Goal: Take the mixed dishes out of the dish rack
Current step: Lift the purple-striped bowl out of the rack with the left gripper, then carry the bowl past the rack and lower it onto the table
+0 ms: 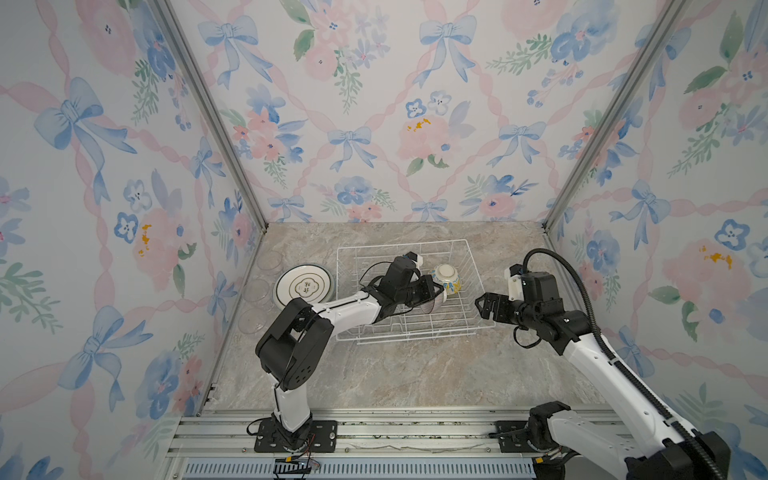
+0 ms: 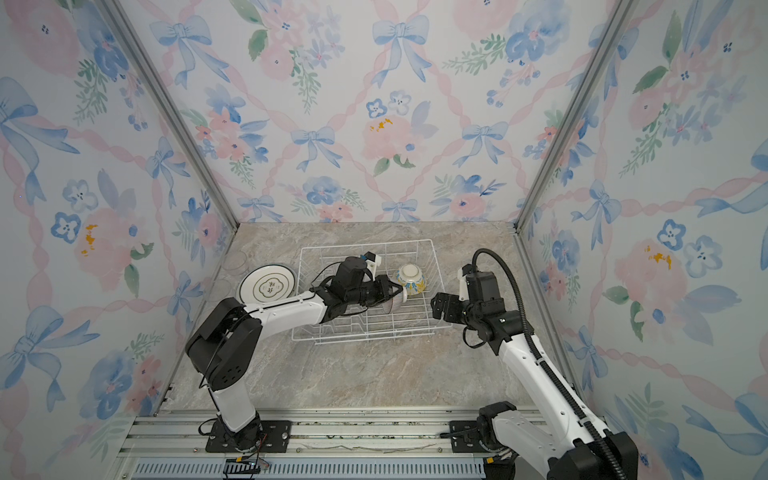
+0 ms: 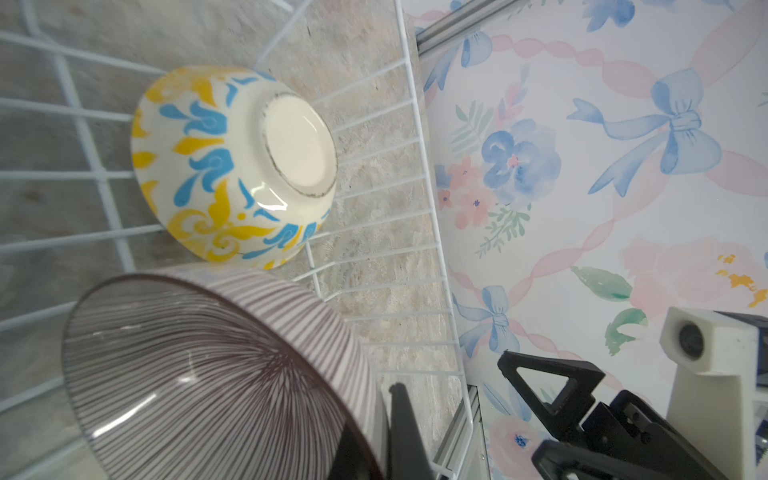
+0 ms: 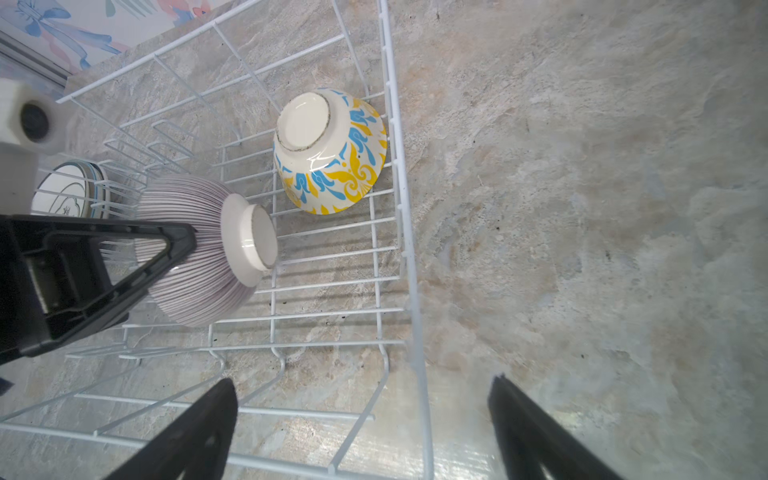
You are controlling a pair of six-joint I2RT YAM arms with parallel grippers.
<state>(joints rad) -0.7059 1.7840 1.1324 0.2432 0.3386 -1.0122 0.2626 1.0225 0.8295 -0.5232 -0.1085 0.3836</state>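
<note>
I have the left gripper (image 4: 183,249) clamped on the striped bowl's (image 4: 195,249) rim to lift it from the rack (image 1: 469,266), right gripper (image 1: 484,305) wide at three o'clock.

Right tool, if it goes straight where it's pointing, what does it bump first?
Probably the side wire of the dish rack, which runs just ahead of the open right tool. The grey-striped bowl sits farther in. Depth is hard to judge here.
</note>
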